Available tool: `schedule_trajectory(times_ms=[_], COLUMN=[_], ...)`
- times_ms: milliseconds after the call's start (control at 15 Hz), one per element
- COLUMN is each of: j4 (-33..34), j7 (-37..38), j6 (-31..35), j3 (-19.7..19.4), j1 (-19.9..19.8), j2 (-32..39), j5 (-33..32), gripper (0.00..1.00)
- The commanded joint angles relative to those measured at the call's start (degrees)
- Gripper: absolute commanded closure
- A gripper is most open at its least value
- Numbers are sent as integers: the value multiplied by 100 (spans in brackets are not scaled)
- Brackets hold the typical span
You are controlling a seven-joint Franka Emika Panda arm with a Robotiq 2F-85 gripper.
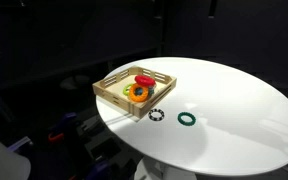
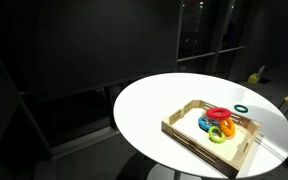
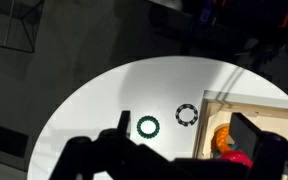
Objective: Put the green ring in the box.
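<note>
The green ring [image 1: 187,118] lies flat on the white round table, apart from the box. It also shows in the other exterior view [image 2: 242,108] and in the wrist view [image 3: 148,126]. The box [image 1: 109,90] is a shallow light wood tray near the table's edge, seen in both exterior views [image 2: 184,135] and at the right of the wrist view [image 3: 259,105]. My gripper [image 3: 182,136] shows in the wrist view and at the top edge of the first exterior view. It is open and empty, well above the table, with the green ring just inside its left finger.
A black toothed ring [image 1: 156,115] lies between the green ring and the box, also in the wrist view [image 3: 187,114]. The box holds a red ring [image 1: 143,79], an orange-yellow ring [image 1: 136,92] and other small coloured pieces. The table [image 1: 234,110] has dark surroundings.
</note>
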Motion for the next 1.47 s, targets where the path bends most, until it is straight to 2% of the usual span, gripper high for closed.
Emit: schedule_trajectory(times_ms=[0,333,800,1200,1400], j4=[7,55,542,797,669], j7=[-13,12,429,544,637], j6=[-6,-21,8,425,946], j3=[47,56,185,166,183], j1=[-51,-47,-23,-104,-198], j2=[6,53,666,1365,1526], j5=[17,25,172,1006,1268], gripper=[0,0,0,0,0])
